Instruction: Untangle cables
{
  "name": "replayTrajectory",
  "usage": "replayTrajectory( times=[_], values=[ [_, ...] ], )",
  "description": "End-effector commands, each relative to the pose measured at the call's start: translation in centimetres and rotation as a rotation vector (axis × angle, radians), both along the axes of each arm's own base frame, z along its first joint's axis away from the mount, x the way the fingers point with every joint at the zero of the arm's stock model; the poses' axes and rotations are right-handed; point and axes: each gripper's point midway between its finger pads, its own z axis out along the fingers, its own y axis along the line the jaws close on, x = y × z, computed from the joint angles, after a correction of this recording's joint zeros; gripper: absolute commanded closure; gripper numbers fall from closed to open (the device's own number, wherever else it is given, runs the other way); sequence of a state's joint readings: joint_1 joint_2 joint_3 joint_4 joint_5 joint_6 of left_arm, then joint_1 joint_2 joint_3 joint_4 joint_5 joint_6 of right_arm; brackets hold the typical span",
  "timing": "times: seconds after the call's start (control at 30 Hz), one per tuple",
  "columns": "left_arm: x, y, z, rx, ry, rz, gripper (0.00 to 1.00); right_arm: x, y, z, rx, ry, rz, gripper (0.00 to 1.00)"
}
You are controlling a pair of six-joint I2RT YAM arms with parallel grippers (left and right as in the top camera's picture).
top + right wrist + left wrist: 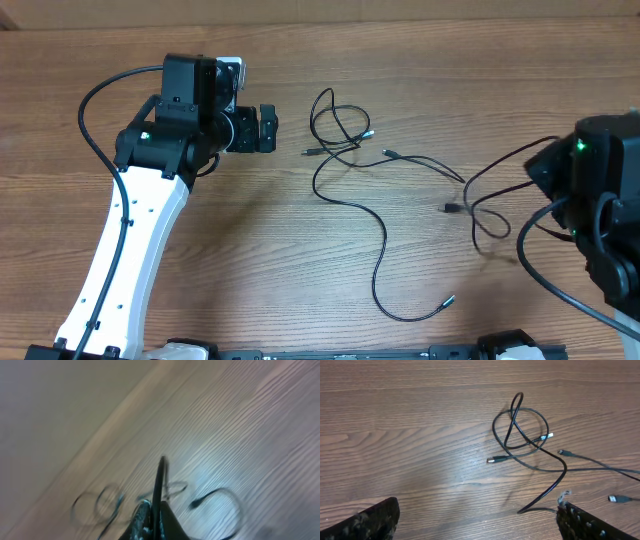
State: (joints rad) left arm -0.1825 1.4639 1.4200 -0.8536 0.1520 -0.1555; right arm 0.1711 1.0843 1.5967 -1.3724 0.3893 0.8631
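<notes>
Wood-grain table (pixel 250 270) w/ thin black cables (pixel 565 467) lying loose

table (pixel 395 435) matt grained wood; cables (pixel 565 469) smooth glossy black; plugs (pixel 547 436) silver metal.

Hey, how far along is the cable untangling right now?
Early stage. Done: one long cable lies spread out toward the near edge, though its upper end runs into the knot. In hand: the right gripper is shut, seemingly on a thin cord, but that view is blurred. The left gripper is open and empty. Left: the tangled loops cross over each other.
</notes>
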Motion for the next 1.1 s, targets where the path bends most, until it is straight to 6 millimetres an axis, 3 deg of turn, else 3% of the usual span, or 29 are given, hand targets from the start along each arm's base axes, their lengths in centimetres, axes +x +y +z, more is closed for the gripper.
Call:
replayTrajectory(
  times=[0.0, 0.03, 0.17, 0.27, 0.4, 0.57, 0.7, 0.87, 1.07],
  values=[
    [-0.1, 0.1, 1.0, -0.006, -0.025, 0.010, 0.00, -1.5, -5.9, 2.7, -0.263, -0.050, -0.270, 0.96],
    [-0.1, 0.1, 1.0, -0.006, -0.025, 0.010, 0.00, -1.7, -7.3, 3.2, -0.349, -0.042, -0.343, 0.96],
    [-0.1, 0.1, 1.0, -0.006, -0.025, 0.010, 0.00, -1.5, -9.4, 4.0, -0.474, -0.033, -0.484, 0.96],
    [-0.1, 0.1, 1.0, -0.006, -0.025, 0.010, 0.00, -1.7, -12.8, 5.1, -0.590, -0.028, -0.694, 0.96],
    [-0.1, 0.1, 1.0, -0.006, -0.025, 0.010, 0.00, -1.4, -16.6, 3.7, -0.569, 0.025, -0.832, 0.96],
    [-0.1, 0.1, 1.0, -0.006, -0.025, 0.010, 0.00, -1.0, -23.3, -0.9, -0.409, 0.114, -0.968, 0.96],
    [-0.1, 0.1, 1.0, -0.006, -0.025, 0.010, 0.00, -0.7, -27.8, -6.8, -0.163, 0.180, -0.991, 0.96],
    [-0.1, 0.1, 1.0, -0.006, -0.025, 0.010, 0.01, 0.1, -31.7, -13.4, 0.145, 0.186, -0.972, 0.96],
    [-0.1, 0.1, 1.0, -0.006, -0.025, 0.010, 0.00, -0.8, -34.5, -19.5, 0.317, 0.243, -1.001, 0.96]
  ],
)
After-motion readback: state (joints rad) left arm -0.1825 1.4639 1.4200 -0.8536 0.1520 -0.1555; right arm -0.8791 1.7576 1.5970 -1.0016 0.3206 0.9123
